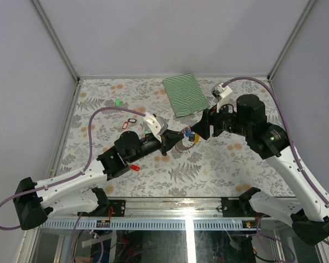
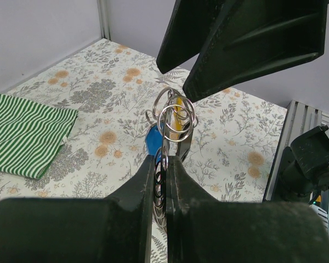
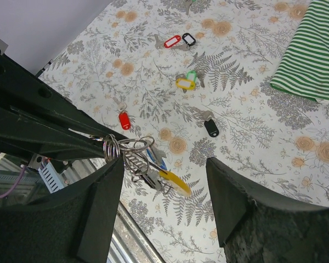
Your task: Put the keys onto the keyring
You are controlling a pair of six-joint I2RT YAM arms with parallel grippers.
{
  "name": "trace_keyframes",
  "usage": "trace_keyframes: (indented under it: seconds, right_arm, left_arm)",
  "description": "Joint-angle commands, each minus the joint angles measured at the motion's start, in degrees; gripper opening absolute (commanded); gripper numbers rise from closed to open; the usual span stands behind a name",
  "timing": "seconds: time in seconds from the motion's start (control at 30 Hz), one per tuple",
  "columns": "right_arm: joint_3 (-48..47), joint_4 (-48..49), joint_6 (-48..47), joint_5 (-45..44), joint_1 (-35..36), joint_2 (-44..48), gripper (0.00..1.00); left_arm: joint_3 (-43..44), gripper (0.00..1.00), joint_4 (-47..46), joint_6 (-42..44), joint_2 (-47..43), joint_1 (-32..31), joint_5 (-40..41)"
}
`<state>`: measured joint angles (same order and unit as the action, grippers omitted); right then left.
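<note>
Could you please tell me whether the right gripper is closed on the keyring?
No: the right gripper stands open, its fingers apart just short of the keyring, which the left gripper pinches.

No legible text seems visible.

Soft, even light from above fills all three views, leaving only faint shadows on the table (image 1: 219,164), while each wrist view renders its own near fingers (image 2: 134,213) dark and slightly blurred.
</note>
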<state>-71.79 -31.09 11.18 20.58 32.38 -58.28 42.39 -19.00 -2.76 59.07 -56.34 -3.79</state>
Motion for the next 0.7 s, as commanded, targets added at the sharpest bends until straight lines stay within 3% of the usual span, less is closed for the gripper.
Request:
trace_keyframes:
  seconds: [0.0,0.67]
  right_arm:
    - [-1.23,3.38,0.59,1.09,0.4,-0.53,0.68]
    - [-1.34,5.19,1.0,5.63,0.38,-2.13,0.73]
  left_arm:
    - [0.1,0.0,-6.85,0.04,-1.1,-0.34,0.54]
    - [0.9,0.0,-6.57,-0.34,0.39,-0.36,0.1]
